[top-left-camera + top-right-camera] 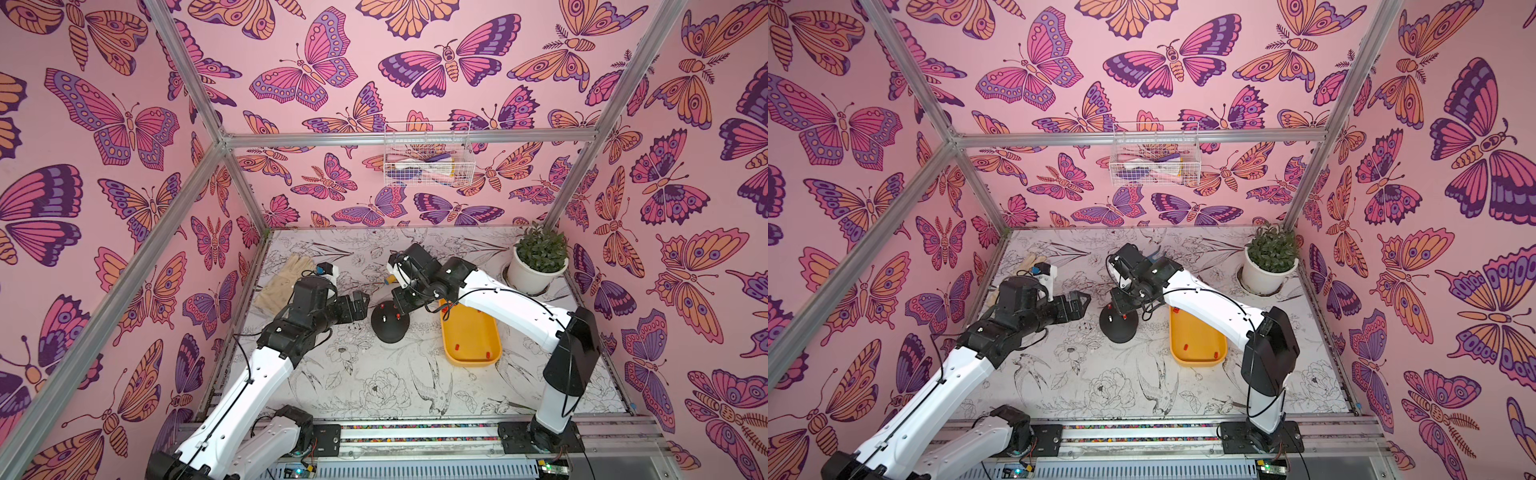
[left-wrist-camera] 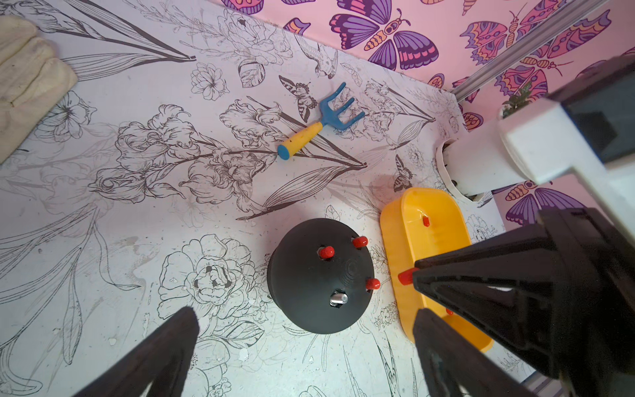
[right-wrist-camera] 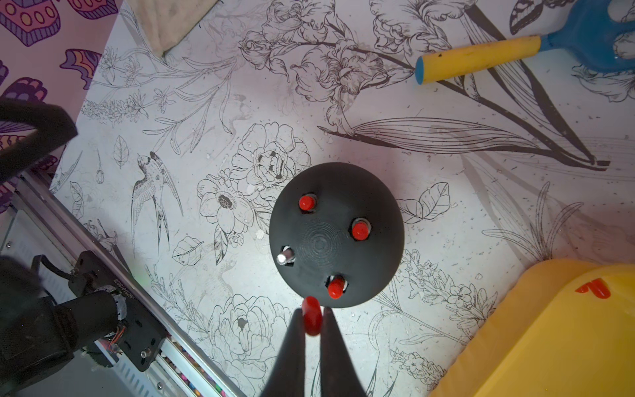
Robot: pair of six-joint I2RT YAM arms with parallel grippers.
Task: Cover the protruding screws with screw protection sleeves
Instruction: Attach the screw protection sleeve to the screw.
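A black dome stands mid-table, beside the yellow tray. Three of its protruding screws wear red screw protection sleeves; one screw is bare and silvery, also seen in the left wrist view as a bare screw. My right gripper is shut on a red sleeve, hovering just off the dome's rim near a capped screw. My left gripper is open and holds nothing, hanging beside the dome on its other side. Loose sleeves lie in the tray.
A blue and yellow toy rake lies behind the dome. A beige glove is at the back left, a potted plant at the back right. A wire basket hangs on the back wall.
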